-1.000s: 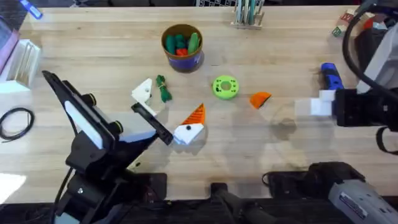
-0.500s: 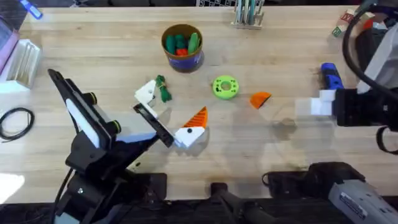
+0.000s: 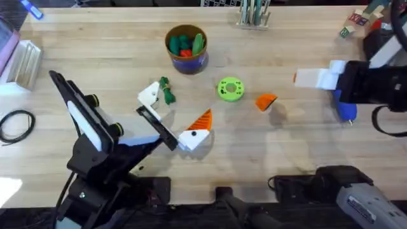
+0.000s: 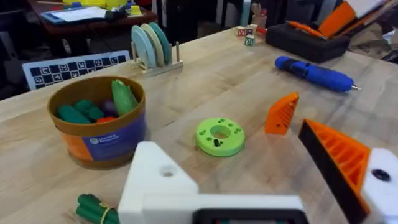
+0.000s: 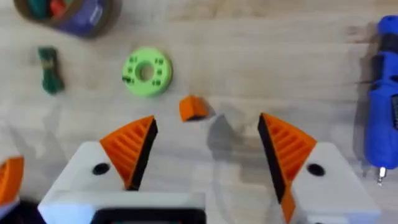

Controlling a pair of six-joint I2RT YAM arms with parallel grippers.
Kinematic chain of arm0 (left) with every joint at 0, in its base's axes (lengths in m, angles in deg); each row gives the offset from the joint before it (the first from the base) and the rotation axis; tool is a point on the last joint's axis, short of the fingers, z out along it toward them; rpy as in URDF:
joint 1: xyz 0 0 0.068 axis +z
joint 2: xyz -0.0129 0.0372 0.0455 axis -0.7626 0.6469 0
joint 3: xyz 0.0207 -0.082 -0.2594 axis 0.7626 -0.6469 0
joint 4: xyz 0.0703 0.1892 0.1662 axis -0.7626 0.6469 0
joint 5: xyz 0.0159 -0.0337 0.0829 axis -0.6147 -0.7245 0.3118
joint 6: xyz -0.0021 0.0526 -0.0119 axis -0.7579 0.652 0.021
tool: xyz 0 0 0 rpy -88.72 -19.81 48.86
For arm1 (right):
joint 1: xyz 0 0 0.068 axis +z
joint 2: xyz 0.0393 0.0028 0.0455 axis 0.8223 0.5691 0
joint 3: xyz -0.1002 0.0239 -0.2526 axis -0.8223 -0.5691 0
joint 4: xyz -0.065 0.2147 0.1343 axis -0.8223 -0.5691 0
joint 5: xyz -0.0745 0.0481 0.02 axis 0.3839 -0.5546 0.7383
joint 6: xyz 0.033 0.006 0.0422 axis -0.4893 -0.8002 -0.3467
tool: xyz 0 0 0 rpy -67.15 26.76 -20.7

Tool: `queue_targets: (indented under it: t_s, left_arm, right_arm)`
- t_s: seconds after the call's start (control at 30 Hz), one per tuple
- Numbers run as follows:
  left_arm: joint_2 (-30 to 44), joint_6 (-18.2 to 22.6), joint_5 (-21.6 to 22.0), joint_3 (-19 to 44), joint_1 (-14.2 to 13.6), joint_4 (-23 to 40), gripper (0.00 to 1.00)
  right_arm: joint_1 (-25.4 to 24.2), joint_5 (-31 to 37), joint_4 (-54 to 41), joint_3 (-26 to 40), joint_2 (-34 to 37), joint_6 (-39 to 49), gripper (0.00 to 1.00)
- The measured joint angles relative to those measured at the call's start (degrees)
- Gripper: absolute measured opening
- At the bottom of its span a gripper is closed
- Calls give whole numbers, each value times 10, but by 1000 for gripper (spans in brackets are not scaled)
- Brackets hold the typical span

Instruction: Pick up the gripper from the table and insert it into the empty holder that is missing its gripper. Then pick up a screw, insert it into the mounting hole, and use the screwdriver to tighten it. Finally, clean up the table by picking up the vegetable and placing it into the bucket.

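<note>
Two grippers on my feed: my right gripper (image 5: 205, 152) hangs wide open and empty above the surface (image 3: 95, 57), the loose orange wedge (image 5: 193, 108) just ahead between its fingers, bare wood around it. Beside it lies the screwdriver (image 5: 380, 93). My left gripper (image 4: 261, 186) holds nothing, the plain white holder (image 4: 161, 180) on one side.

Open pincer (image 5: 205, 149) above wedge (image 5: 193, 108) (apart).

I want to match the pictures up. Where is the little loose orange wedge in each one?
Overhead: the orange wedge lies right of the green disc.
Left wrist: it stands beside the same disc.
Right wrist: it lies near that disc, ahead of the open fingers.
Shared landmark: the green disc.
</note>
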Motion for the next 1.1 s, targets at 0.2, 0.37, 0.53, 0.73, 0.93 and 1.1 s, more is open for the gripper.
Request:
queue_targets:
  t_s: [0.2, 0.37, 0.53, 0.73, 0.93, 1.1]
  left_arm:
    - [0, 0, 0, 0, 0, 0, 985]
    - [0, 0, 0, 0, 0, 0, 987]
    - [0, 0, 0, 0, 0, 0, 987]
    - [0, 0, -1, 0, 0, 0, 986]
    - [0, 0, -2, 0, 0, 0, 986]
    - [0, 0, -2, 0, 0, 0, 985]
  right_arm:
    - [64, -14, -33, 2, 87, 77, 993]
    - [127, 16, -28, 2, 186, 131, 993]
    - [141, 48, 2, 2, 256, 152, 993]
    - [141, 62, 44, 2, 307, 161, 971]
    - [141, 65, 56, 2, 325, 165, 516]
    - [141, 67, 57, 3, 325, 165, 24]
